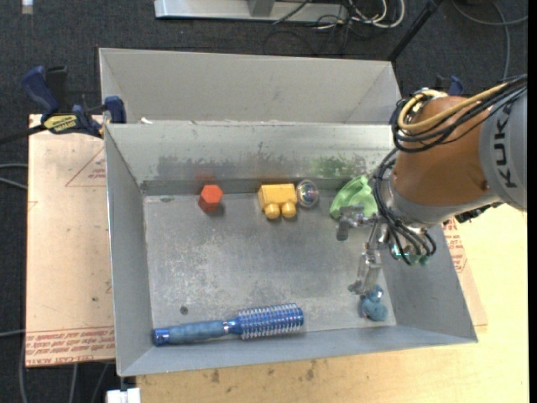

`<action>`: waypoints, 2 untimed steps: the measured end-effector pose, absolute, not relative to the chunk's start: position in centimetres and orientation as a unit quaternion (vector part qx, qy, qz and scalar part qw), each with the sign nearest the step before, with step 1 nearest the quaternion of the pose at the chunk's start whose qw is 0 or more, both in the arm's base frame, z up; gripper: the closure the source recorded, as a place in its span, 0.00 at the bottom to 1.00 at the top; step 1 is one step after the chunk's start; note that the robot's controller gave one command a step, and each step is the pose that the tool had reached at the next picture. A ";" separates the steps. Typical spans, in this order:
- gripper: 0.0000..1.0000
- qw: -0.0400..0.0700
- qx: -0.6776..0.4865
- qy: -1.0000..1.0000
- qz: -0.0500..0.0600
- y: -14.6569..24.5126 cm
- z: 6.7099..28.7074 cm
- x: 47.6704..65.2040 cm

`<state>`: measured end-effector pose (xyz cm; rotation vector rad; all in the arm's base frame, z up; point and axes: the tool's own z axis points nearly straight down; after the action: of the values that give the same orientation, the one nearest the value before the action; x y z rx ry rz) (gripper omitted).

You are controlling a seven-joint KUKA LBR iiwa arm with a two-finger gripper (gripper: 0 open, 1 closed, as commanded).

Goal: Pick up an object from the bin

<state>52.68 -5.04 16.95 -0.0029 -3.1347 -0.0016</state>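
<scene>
gripper (367, 282) hangs just above the small blue soft-looking lump (374, 307) in the near right corner of the grey metal bin (126, 250); can't tell if it's apart or together; looks like approach stage imo; next it'd need to drop and clamp that lump

The only lettering that can be read stands on the robot's arm (503, 154), at the right edge of the frame about halfway down. Large white capitals "KUK" are printed on the arm's pale grey casing, just right of its orange cover (436, 170). The letters lie turned on their side, following the length of the casing. The rest of the word runs out past the frame's right edge, so only these three letters are legible.
</scene>
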 end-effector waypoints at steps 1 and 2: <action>0.00 -0.008 0.092 -0.996 0.001 -11.8 7.0 48.4; 0.00 -0.003 0.104 -0.995 0.001 -15.1 10.2 49.2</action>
<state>49.19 -15.09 10.17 0.3276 -3.1301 0.0038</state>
